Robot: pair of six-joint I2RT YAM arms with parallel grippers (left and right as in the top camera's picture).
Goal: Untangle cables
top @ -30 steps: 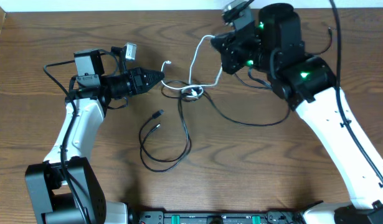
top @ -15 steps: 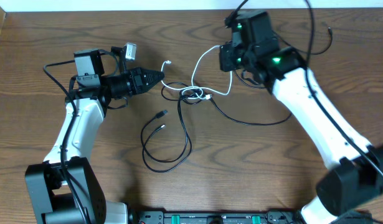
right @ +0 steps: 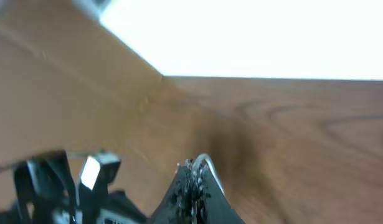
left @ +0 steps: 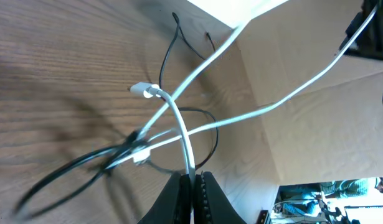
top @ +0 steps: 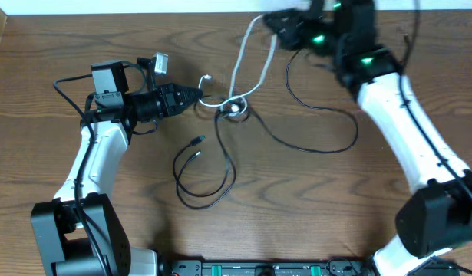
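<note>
The thin white cable (top: pixel 237 70) runs from my left gripper (top: pixel 198 96) through a small knot (top: pixel 234 108) and up to my right gripper (top: pixel 269 18) near the table's far edge. My left gripper (left: pixel 192 179) is shut on the white cable (left: pixel 180 127) just behind its plug (left: pixel 144 91). My right gripper (right: pixel 193 169) is shut on a bend of the white cable (right: pixel 207 164). The black cable (top: pixel 220 180) passes through the knot. It loops toward the front, with two plug ends (top: pixel 196 142) on the wood, and sweeps right (top: pixel 328 148).
The left arm's wrist camera (top: pixel 160 61) sticks out above its forearm. A thick black wire (top: pixel 408 38) hangs off the right arm. A white wall borders the table's far edge (top: pixel 143 9). A dark rail (top: pixel 259 268) runs along the front edge.
The right arm has swung up and back to the far edge, drawing the white cable along and the tangle into a tighter knot. The black cable's right loop shifted. The left arm stayed put.
</note>
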